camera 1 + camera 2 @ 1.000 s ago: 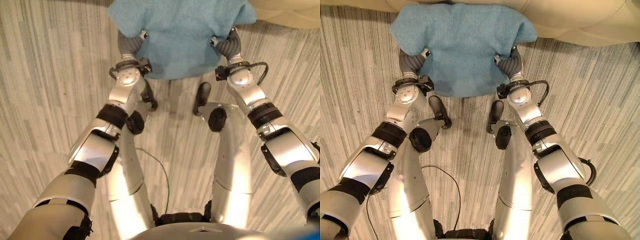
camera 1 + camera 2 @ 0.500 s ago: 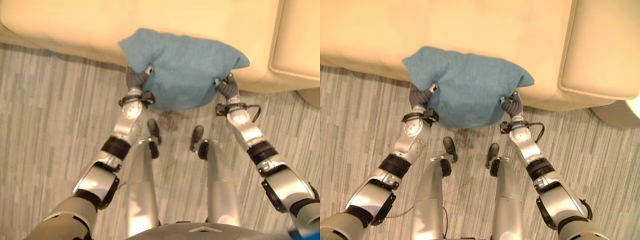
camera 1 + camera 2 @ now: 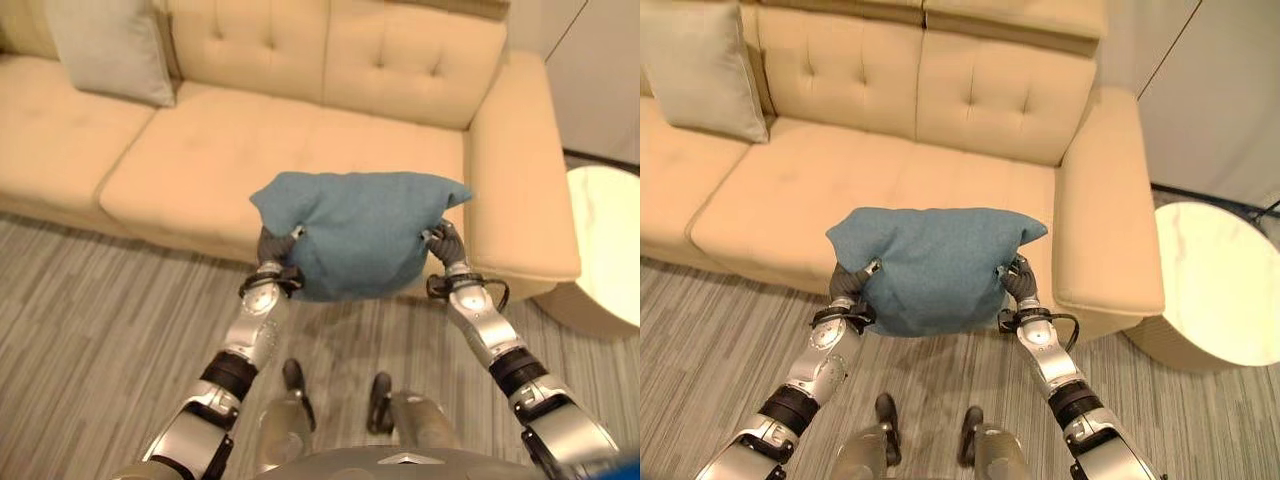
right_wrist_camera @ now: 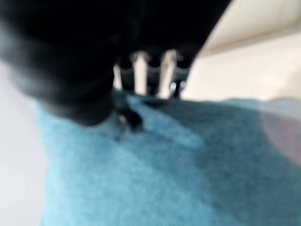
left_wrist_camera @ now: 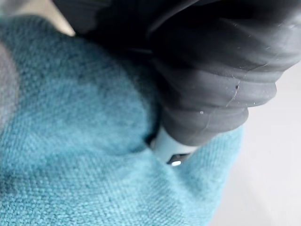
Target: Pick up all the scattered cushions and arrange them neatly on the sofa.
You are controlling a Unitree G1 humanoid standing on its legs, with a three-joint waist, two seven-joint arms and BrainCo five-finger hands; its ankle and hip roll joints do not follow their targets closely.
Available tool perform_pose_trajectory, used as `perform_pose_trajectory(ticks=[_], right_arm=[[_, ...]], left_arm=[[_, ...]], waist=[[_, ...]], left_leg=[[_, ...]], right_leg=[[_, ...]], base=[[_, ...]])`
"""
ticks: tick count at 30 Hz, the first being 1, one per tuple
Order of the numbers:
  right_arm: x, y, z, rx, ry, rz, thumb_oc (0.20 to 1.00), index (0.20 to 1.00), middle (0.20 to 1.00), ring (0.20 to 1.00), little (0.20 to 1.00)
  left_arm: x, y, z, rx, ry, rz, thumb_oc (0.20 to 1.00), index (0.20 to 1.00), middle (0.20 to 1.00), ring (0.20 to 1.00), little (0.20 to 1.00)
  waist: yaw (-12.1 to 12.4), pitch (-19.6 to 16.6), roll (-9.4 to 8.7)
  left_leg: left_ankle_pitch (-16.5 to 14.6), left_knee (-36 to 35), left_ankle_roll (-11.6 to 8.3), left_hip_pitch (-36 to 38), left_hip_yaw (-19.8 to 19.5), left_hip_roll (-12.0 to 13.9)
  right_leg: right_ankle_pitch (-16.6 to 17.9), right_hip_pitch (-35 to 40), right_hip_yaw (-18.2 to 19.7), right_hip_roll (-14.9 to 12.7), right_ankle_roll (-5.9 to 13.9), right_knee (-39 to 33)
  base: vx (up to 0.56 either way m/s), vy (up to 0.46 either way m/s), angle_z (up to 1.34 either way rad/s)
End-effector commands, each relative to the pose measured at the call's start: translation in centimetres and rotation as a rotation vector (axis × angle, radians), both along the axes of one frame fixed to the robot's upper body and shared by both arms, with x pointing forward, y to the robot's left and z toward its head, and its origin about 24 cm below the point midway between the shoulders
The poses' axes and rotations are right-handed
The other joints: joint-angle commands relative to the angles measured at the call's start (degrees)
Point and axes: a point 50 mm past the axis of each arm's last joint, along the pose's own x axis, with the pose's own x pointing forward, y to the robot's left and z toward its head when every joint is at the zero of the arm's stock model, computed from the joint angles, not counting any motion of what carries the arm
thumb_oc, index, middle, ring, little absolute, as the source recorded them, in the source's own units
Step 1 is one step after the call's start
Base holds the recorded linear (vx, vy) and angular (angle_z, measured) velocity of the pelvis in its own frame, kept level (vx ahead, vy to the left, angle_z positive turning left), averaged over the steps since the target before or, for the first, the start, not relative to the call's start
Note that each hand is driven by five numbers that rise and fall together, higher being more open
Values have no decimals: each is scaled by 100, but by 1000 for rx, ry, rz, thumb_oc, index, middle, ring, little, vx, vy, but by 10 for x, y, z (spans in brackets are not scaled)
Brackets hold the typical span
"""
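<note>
Teal fabric is bulging between the two hands: the blue cushion (image 3: 933,268) is hanging in the air, the left hand (image 3: 850,287) gripping its left edge and the right hand (image 3: 1015,284) gripping its right edge. Each hand's fingers are sinking into the cloth, so how far they are curling I cannot tell. Just beyond both hands the front edge of the cream sofa (image 3: 880,190) is running across, and its seat past that edge is lying bare. A grey cushion (image 3: 702,70) is leaning against the backrest well off to the left hand's side. Beside the right hand the armrest (image 3: 1105,210) is standing, with a round pale table (image 3: 1215,285) beyond it. Striped grey carpet (image 3: 710,330) is spreading below the hands.
</note>
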Motion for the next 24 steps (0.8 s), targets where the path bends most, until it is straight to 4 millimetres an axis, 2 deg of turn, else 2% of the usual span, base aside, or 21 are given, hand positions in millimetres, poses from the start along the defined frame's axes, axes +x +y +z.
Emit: perform_pose_trajectory(ticks=[1,2,4,6,8,9,10,11,12,13,15,17,18,19,20,21,23,24], right_arm=[[4,44,40,79,-214,195,200,200,200,200,200],[4,44,40,79,-214,195,200,200,200,200,200],[2,40,37,69,-205,184,200,200,200,200,200],[1,43,36,56,-201,198,200,200,200,200,200],[2,46,33,49,-185,213,200,200,200,200,200],[2,46,33,49,-185,213,200,200,200,200,200],[2,49,34,40,-190,222,200,200,200,200,200],[2,51,35,45,-189,228,200,200,200,200,200],[2,51,35,45,-189,228,200,200,200,200,200],[3,54,35,40,-190,238,200,200,200,200,200],[2,55,34,42,-183,237,200,200,200,200,200],[3,53,34,47,-180,232,200,200,200,200,200],[7,49,38,40,-195,220,200,200,200,200,200],[9,48,41,43,-203,212,200,200,200,200,200],[9,47,41,43,-203,212,200,200,200,200,200],[11,46,44,43,-214,204,200,200,200,200,200],[13,45,48,40,-226,201,200,200,200,200,200],[13,39,47,25,-229,183,200,200,200,200,200]], left_arm=[[8,-57,36,-1,-205,-265,200,200,200,200,200],[8,-57,36,-1,-205,-265,200,200,200,200,200],[7,-59,34,2,-196,-276,200,200,200,200,200],[5,-55,30,5,-182,-268,200,200,200,200,200],[3,-53,29,2,-184,-273,200,200,200,200,200],[3,-53,29,2,-184,-273,200,200,200,200,200],[3,-51,28,8,-180,-270,200,200,200,200,200],[1,-50,27,2,-178,-261,200,200,200,200,200],[1,-50,27,2,-178,-261,200,200,200,200,200],[1,-48,28,7,-182,-254,200,200,200,200,200],[1,-48,27,12,-180,-250,200,200,200,200,200],[1,-47,25,11,-169,-240,200,200,200,200,200],[3,-48,27,8,-174,-241,200,200,200,200,200],[4,-50,27,7,-174,-245,200,200,200,200,200],[4,-50,27,7,-174,-245,200,200,200,200,200],[6,-51,28,4,-178,-245,200,200,200,200,200],[8,-52,32,-4,-189,-244,200,200,200,200,200],[7,-56,29,-8,-178,-252,200,200,200,200,200]], waist=[[30,-448,-86],[31,-444,-87],[51,-479,-101],[98,-511,-122],[175,-459,-159],[180,-476,-158],[212,-438,-150],[262,-388,-108],[263,-393,-108],[273,-321,-18],[256,-319,39],[228,-330,57],[147,-341,66],[101,-374,37],[95,-365,49],[51,-369,15],[6,-363,-15],[-33,-423,-53]], left_leg=[[109,-259,-448,434,200,71],[113,-266,-448,442,201,69],[343,-437,-469,369,343,138],[79,-377,-358,585,251,-11],[-206,-219,-185,687,307,-174],[-195,-226,-184,668,313,-172],[-312,-147,-78,687,342,-254],[-459,-66,107,752,399,-376],[-459,-66,107,748,400,-375],[-580,-45,283,873,390,-463],[-604,-80,330,932,371,-492],[-608,-205,338,1081,291,-593],[-618,-385,275,1198,183,-702],[-619,-425,236,1213,141,-760],[-626,-425,231,1227,132,-748],[-643,-451,199,1271,91,-812],[-737,-428,141,1392,31,-842],[-868,-203,93,1364,3,-854]], right_leg=[[796,533,-26,-28,630,-1041],[796,538,-26,-29,630,-1042],[749,718,-87,-19,650,-1025],[673,785,-86,-98,720,-832],[650,761,47,-309,875,-393],[663,740,52,-305,872,-401],[734,666,109,-393,955,-57],[1043,428,182,-567,1105,621],[1044,423,183,-565,1105,620],[1096,209,255,-663,1118,1345],[1106,49,304,-613,1081,1511],[1093,-98,225,-628,1012,1301],[1010,-257,289,-544,934,684],[1065,-338,361,-491,912,196],[1072,-308,347,-477,911,169],[1166,-405,423,-451,916,-242],[1308,-303,289,-435,968,-577],[1213,-58,418,-319,937,-661]], base=[[192,107,19],[202,123,33],[171,139,22],[226,220,4],[159,231,-5],[70,202,-8],[88,281,-22],[90,281,-27],[127,340,-32],[70,166,-14],[141,178,-12],[203,88,-18],[203,-29,-1],[209,-30,3],[149,-51,9],[141,-49,19],[243,-97,30],[215,-101,44]])
